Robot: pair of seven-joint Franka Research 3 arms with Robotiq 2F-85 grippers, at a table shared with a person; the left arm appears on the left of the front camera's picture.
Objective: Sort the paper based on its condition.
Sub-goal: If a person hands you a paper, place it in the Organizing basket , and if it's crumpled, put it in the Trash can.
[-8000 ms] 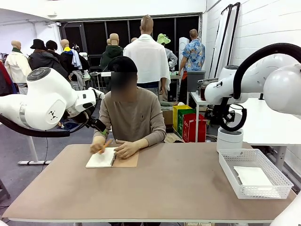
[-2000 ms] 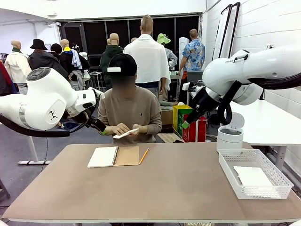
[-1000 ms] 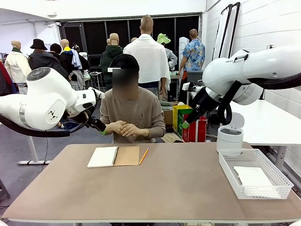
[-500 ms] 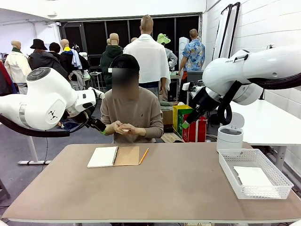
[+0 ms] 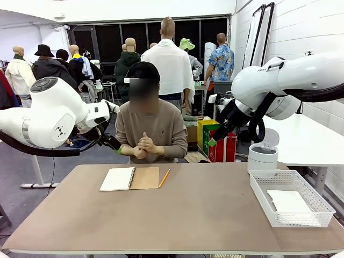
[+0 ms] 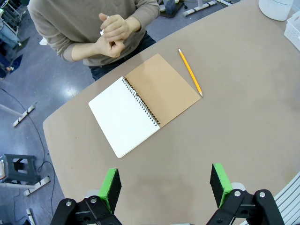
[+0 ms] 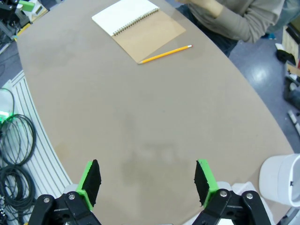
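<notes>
A scrap of white paper (image 6: 102, 32) shows between the person's hands (image 5: 144, 145), which are clasped together in front of the chest at the far side of the table (image 5: 177, 215); in the left wrist view only a small white edge pokes out between the fingers, so the paper's shape cannot be told. A flat white sheet (image 5: 289, 201) lies in the white plastic basket (image 5: 269, 214) at the table's right end.

Just below the hands, near the far edge, an open spiral notebook (image 5: 129, 178) lies flat, its blank white page on the left and brown cardboard cover on the right. A yellow pencil (image 5: 164, 178) lies just beside the cover, apart from it, at a slant. A white lidded bin (image 5: 263, 156) stands behind the basket.

The left gripper (image 6: 165, 185) hangs above the table on the near side of the notebook, its green pads spread wide with nothing between them. The right gripper (image 7: 146, 182) likewise hovers high over bare tabletop, fingers wide apart and empty, well away from the notebook and pencil. In the front view both white arms are raised, one on either side of the person.
</notes>
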